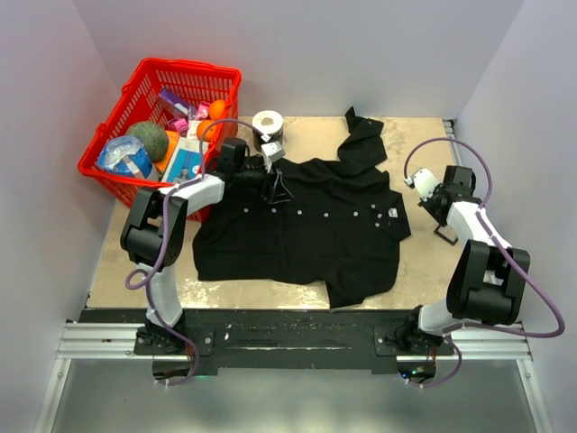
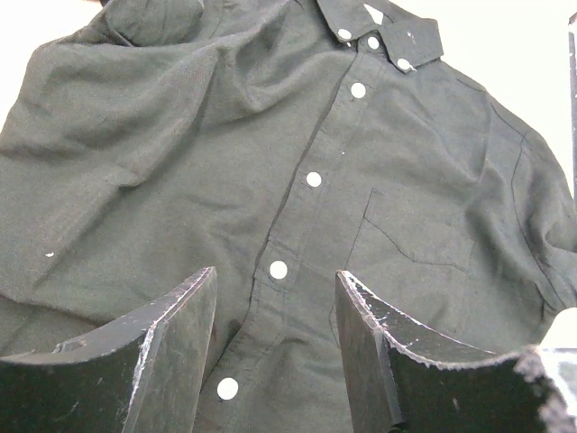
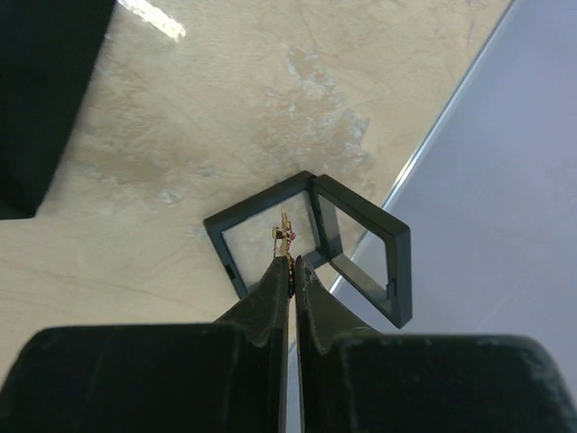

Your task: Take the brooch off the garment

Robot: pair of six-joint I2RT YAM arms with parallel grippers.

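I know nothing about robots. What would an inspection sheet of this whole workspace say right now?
Surface: tan mottled table; no spills seen.
Job's things: black shirt spread out, button row facing up; brooch off the shirt, pinched above an open black case near the table's right edge.
Clutter: red basket of mixed items at the far left; tape roll behind the shirt.
Grippers: left gripper open over the button row, holding nothing; right gripper shut on the brooch.
Cables: purple cables loop along both arms.
Surroundings: plain pale walls on three sides.
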